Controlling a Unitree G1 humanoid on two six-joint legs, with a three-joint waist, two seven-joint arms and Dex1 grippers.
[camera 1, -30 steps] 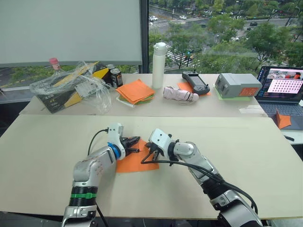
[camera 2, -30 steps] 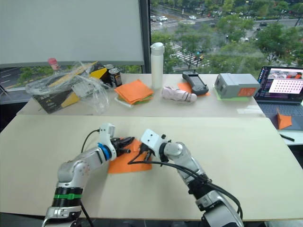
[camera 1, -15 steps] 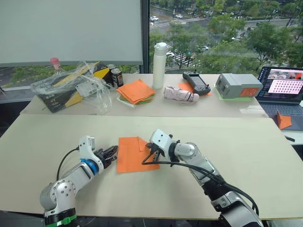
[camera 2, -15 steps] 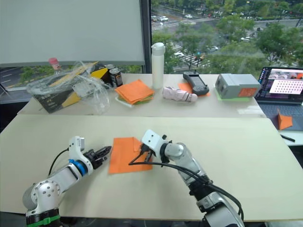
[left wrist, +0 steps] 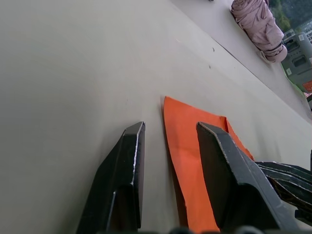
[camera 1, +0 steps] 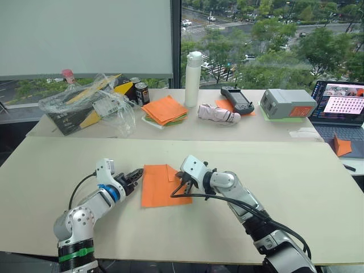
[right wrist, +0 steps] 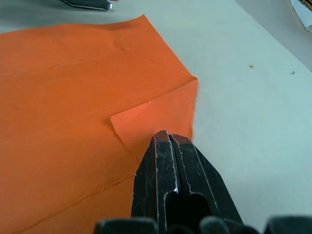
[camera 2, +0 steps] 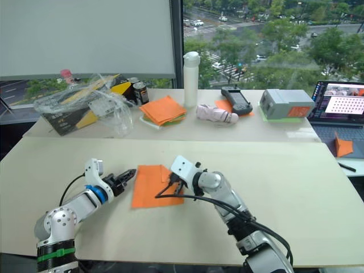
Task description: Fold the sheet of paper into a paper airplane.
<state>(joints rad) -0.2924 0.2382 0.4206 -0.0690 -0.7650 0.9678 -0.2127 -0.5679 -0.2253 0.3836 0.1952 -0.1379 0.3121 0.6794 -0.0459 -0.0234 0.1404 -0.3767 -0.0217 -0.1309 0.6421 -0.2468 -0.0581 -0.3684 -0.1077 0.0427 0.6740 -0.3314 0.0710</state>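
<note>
A: What do we see on the left side of the table point(camera 1: 51, 170)?

B: We see the left gripper point(camera 1: 136, 174) low over the table, just beside the left edge of the sheet of paper point(camera 1: 159, 186). Its jaws are apart and they hold nothing. In the left wrist view one finger point(left wrist: 229, 183) is over the paper's edge and the other is over bare table.

A: And the paper itself?

B: It lies flat near the middle of the front table, between the two grippers. Its far right corner is folded over onto the sheet as a small flap.

A: What do we see on the right?

B: The right gripper point(camera 1: 183, 185) is at the right edge of the paper, beside the flap. Its jaws are together, with the tips point(right wrist: 168, 146) pressed down on the folded flap.

A: Do they pinch the paper?

B: We cannot tell; we see only that the tips touch it.
</note>
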